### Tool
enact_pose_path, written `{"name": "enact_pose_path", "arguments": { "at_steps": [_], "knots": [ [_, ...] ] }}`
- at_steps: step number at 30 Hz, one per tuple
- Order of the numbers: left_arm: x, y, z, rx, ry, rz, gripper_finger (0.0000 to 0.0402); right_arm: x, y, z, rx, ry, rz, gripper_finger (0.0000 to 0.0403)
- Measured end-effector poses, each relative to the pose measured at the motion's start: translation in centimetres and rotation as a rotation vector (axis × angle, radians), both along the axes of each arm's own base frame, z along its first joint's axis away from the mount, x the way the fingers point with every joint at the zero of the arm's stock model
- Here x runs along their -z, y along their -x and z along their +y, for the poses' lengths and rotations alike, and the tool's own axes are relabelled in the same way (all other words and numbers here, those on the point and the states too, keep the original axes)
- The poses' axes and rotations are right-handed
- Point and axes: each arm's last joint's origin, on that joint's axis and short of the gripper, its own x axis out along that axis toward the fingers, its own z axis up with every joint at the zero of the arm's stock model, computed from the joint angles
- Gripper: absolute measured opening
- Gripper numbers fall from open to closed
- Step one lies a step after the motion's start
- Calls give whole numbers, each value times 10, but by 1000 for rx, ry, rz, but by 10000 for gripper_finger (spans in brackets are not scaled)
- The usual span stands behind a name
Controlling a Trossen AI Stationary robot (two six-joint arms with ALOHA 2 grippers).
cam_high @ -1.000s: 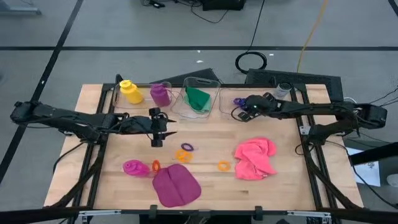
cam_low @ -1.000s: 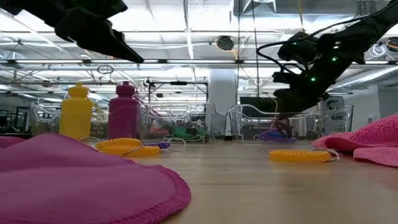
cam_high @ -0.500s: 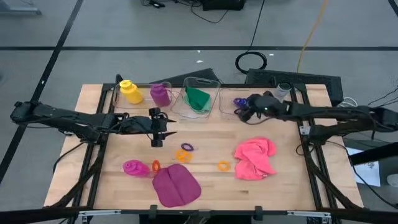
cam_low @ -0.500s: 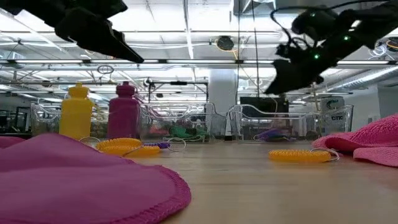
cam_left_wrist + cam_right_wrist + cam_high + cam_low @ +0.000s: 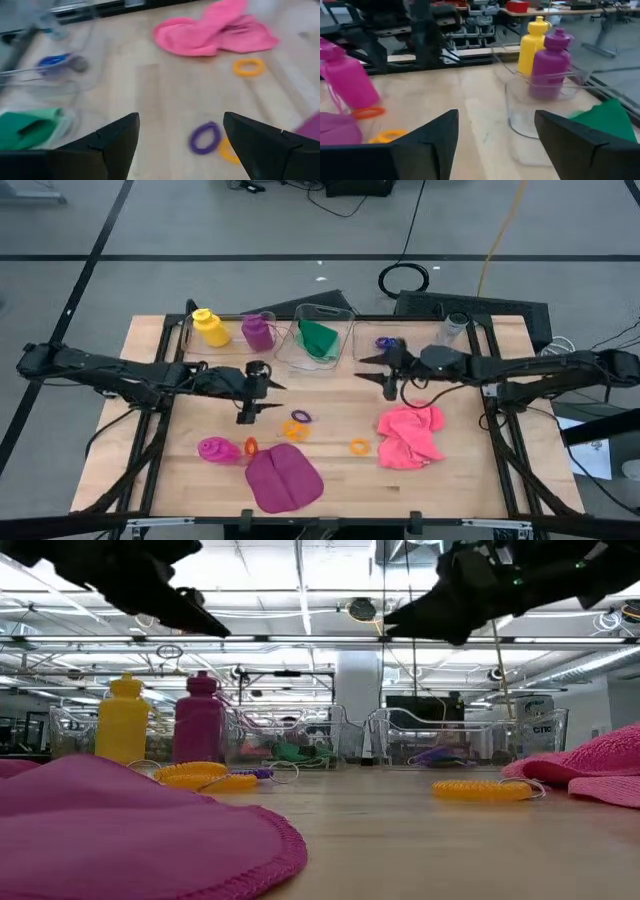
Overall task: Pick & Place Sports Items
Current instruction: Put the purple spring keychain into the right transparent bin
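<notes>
The right gripper [image 5: 385, 371] hovers with fingers wide and empty, the pink cloth [image 5: 410, 432] just beside it and the blue ring [image 5: 386, 343] in the bin [image 5: 368, 352] behind. The left gripper [image 5: 262, 392] is also spread wide, with the purple ring [image 5: 204, 137] and yellow ring [image 5: 227, 151] just ahead. Four bottles, three cloths; some writing is readable.

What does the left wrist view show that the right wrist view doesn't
Only the left wrist view shows the pink cloth, the blue ring and the purple ring.

Only the right wrist view shows the yellow bottle, the purple bottle and the magenta bottle.

Both show the green cloth, orange rings on the wooden table, and each arm's own open tool, left and right.
</notes>
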Motion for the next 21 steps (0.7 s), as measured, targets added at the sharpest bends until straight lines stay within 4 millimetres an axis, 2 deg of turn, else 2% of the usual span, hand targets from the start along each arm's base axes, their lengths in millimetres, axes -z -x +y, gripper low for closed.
{"name": "enact_pose_path", "arguments": {
  "at_steps": [6,13,21],
  "knots": [
    [15,-12,-3,40,20,56,244,-2,-1,6,-29,43,-14,192],
    [51,-39,-6,102,-60,128,244,2,-4,8,-39,39,1,192],
    [78,-49,-7,119,-85,228,244,7,-8,7,-38,37,19,191]
  ]
}}
